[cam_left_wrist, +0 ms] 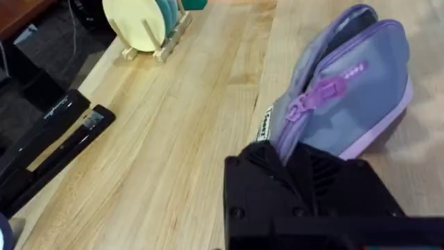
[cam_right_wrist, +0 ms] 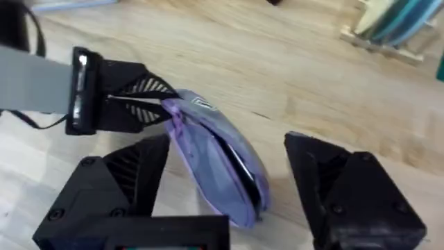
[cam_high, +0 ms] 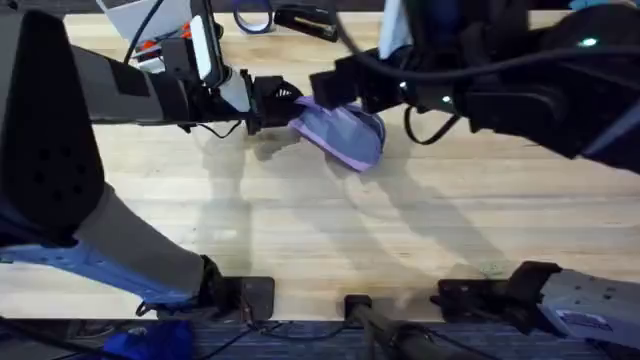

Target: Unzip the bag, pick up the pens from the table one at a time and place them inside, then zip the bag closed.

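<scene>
The lavender bag (cam_high: 345,135) lies on the table (cam_high: 300,230) at the far middle. My left gripper (cam_high: 283,105) reaches in from the left, shut on the bag's near end (cam_left_wrist: 277,132), close to the purple zipper pull (cam_left_wrist: 319,94). The right wrist view shows that left gripper (cam_right_wrist: 163,104) pinching the bag's (cam_right_wrist: 215,160) end, and a dark slit running along the bag's top. My right gripper (cam_right_wrist: 236,201) is open, with one finger on each side of the bag, and hovers over its far part (cam_high: 332,92). The pens are out of view.
A black stapler (cam_left_wrist: 48,146) lies on the table to one side of the bag. A wooden rack with plates (cam_left_wrist: 149,24) stands near the table's far edge (cam_right_wrist: 395,24). Bare wood stretches in front of the bag toward the arm bases.
</scene>
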You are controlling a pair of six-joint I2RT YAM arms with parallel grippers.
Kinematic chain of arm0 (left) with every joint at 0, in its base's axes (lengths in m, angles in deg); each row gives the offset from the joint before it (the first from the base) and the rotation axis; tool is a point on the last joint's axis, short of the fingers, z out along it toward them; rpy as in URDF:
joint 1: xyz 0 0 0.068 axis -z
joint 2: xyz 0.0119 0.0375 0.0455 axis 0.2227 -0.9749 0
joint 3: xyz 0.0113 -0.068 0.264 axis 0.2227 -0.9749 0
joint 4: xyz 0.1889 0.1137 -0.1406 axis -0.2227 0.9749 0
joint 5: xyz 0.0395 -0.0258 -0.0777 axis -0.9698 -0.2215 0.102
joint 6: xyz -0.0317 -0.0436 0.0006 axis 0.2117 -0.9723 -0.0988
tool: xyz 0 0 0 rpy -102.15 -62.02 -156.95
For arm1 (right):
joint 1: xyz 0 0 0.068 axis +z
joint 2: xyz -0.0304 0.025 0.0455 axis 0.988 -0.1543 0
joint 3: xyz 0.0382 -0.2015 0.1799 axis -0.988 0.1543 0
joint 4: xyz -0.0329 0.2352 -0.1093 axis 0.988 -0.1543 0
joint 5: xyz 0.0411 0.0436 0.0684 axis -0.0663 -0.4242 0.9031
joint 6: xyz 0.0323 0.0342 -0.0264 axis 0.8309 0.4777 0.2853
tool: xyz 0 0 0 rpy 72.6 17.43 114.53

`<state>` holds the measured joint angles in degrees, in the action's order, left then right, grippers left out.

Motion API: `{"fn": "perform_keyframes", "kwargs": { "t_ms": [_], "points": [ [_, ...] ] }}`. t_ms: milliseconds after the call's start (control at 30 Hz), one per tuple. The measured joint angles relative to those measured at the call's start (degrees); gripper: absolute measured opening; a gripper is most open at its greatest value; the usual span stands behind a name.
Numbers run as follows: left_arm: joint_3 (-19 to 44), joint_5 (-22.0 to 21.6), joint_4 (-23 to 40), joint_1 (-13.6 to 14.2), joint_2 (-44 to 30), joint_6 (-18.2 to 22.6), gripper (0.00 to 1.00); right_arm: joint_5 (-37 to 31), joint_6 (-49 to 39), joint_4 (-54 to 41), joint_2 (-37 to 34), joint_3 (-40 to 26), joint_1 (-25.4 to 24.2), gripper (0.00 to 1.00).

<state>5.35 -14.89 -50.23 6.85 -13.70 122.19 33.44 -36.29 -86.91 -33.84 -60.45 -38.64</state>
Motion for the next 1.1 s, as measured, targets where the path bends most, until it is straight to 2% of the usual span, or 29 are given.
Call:
{"fn": "perform_keyframes", "kwargs": {
  "t_ms": [267,700,1100],
  "points": [
    [0.0,0.0,0.0,0.0,0.0,0.0,0.043,5.9,-4.6,3.8,-4.7,0.0,1.5,0.996],
    [0.0,0.0,0.0,0.0,0.0,0.0,0.043,8.1,-5.8,11.6,-13.2,0.0,1.5,0.996],
    [0.0,0.0,0.0,0.0,0.0,0.0,0.043,9.4,-5.9,13.1,-16.9,0.0,1.5,0.996]
  ]
}}
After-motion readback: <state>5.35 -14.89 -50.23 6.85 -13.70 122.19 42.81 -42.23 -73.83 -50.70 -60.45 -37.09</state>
